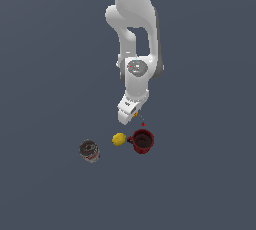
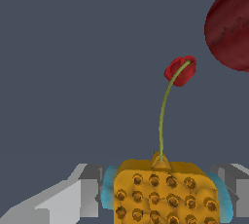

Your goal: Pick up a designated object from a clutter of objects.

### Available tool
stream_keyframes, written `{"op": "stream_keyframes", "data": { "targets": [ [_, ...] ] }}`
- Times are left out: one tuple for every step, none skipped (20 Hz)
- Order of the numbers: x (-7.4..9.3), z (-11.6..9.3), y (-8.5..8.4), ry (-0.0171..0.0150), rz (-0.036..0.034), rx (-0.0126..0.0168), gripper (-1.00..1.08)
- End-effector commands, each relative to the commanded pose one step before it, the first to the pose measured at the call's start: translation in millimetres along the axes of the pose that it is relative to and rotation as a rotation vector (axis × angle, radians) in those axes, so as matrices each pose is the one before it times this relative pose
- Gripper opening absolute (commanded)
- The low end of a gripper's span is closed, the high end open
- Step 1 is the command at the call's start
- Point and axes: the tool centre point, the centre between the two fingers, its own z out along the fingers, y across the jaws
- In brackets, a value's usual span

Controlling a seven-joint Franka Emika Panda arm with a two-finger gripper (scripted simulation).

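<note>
The designated object (image 2: 163, 191) is a small orange-yellow lump with rows of darker flecks. It sits between the blue pads (image 2: 108, 190) of my gripper (image 2: 164, 194), which is shut on it. A thin green stem (image 2: 163, 116) with a dark red tip (image 2: 181, 70) sticks out of it. In the exterior view an orange speck (image 1: 135, 115) and the red tip show at the gripper (image 1: 129, 115), just beyond the clutter of objects. Whether the object rests on the surface I cannot tell.
A red mug (image 1: 142, 141) stands close in front of the gripper; its dark red side (image 2: 231, 28) fills a corner of the wrist view. A yellow lemon (image 1: 118, 139) lies beside the mug. A dark-topped can (image 1: 89, 150) stands further toward the exterior view's left.
</note>
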Motion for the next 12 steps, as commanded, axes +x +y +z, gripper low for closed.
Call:
{"op": "stream_keyframes", "data": {
  "targets": [
    [3.82, -15.58, 0.26, 0.00063, -0.00043, -0.00104, -1.0],
    [1.63, -7.07, 0.05, 0.0, 0.0, 0.0, -1.0],
    [1.75, -7.52, 0.06, 0.0, 0.0, 0.0, -1.0],
    [1.87, -7.97, 0.06, 0.0, 0.0, 0.0, -1.0],
    [2.17, -8.27, -0.07, 0.00007, -0.00053, 0.00044, -1.0],
    [2.1, -8.85, 0.06, 0.0, 0.0, 0.0, -1.0],
    [2.21, -9.29, 0.07, 0.0, 0.0, 0.0, -1.0],
    [2.38, -9.55, 0.03, 0.0002, -0.00027, 0.00036, -1.0],
    [2.31, -9.61, 0.08, 0.0, 0.0, 0.0, -1.0],
    [2.37, -9.51, 0.06, 0.00022, -0.00024, 0.00036, -1.0],
    [2.32, -9.54, 0.1, 0.0, 0.0, 0.0, -1.0],
    [2.32, -9.52, 0.11, 0.0, 0.0, 0.0, -1.0]
  ]
}}
